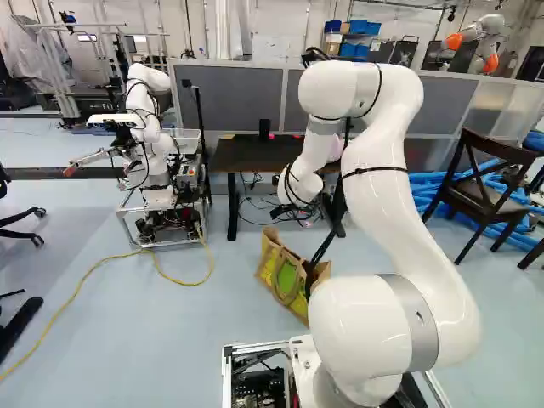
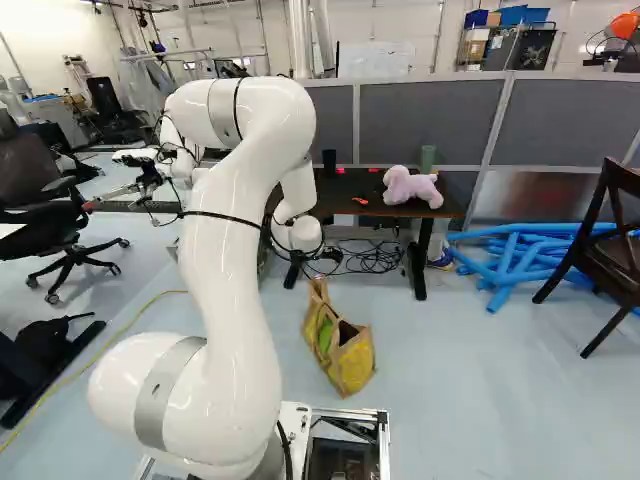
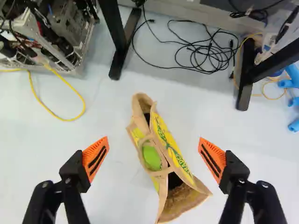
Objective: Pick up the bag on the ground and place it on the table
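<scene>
A tan, yellow and green bag (image 1: 289,276) stands on the floor ahead of the base, its top open and its handles showing; the right base view shows the same bag (image 2: 350,355). Beyond it is the dark-topped table (image 2: 335,190). Dark parts of my gripper (image 1: 286,210) show below the white wrist in the left base view, fingers not clear there. Seen from the wrist, the gripper (image 3: 153,158) is open, with orange pads wide apart. The bag (image 3: 173,163) lies below and ahead, within the gap between the fingers as seen, with nothing gripped.
A pink plush toy (image 2: 410,187) and small items sit on the table. Cables (image 3: 205,53) lie between its legs. Another robot (image 1: 153,161) stands left of the table, a yellow cable (image 1: 81,285) trailing from it. Blue tubes (image 2: 515,260) and a dark chair (image 1: 489,195) are at the right.
</scene>
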Tool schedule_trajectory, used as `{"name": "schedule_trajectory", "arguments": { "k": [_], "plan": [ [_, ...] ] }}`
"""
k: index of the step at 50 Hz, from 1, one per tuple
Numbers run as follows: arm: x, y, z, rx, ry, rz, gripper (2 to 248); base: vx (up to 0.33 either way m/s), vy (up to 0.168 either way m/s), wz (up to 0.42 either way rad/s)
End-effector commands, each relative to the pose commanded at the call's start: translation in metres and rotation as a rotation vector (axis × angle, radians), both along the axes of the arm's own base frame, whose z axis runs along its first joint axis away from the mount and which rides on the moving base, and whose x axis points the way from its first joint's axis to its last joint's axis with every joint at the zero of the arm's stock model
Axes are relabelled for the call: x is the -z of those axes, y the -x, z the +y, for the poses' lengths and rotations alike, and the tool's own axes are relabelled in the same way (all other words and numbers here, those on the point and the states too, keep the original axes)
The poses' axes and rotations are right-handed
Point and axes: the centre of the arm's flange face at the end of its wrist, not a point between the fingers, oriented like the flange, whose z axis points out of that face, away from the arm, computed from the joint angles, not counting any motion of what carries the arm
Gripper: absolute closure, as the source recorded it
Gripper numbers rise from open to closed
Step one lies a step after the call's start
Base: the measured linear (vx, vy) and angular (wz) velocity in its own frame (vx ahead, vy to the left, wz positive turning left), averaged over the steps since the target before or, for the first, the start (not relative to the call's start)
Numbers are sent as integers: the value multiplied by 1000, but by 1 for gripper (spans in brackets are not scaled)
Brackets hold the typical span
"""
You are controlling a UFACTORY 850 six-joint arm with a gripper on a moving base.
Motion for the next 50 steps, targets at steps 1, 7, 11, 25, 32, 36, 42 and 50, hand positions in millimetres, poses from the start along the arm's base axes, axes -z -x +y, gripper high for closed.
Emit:
{"name": "schedule_trajectory", "arguments": {
  "k": [1, 7, 11, 25, 32, 36, 42, 50],
  "plan": [
    [2, -1, 1, -8, 3, 7, 3, 0, 0, 0],
    [13, -7, 9, -56, 19, 46, 3, 0, 0, 0],
    [20, -11, 14, -88, 32, 71, 3, 0, 0, 0],
    [45, -23, 31, -197, 82, 156, 3, 0, 0, 0],
    [57, -28, 35, -231, 101, 186, 3, 0, 0, 0],
    [63, -28, 32, -230, 103, 195, 3, 0, 0, 0],
    [72, -29, 24, -219, 102, 206, 3, 0, 0, 0],
    [83, -28, 12, -200, 98, 217, 3, 0, 0, 0]
  ]
}}
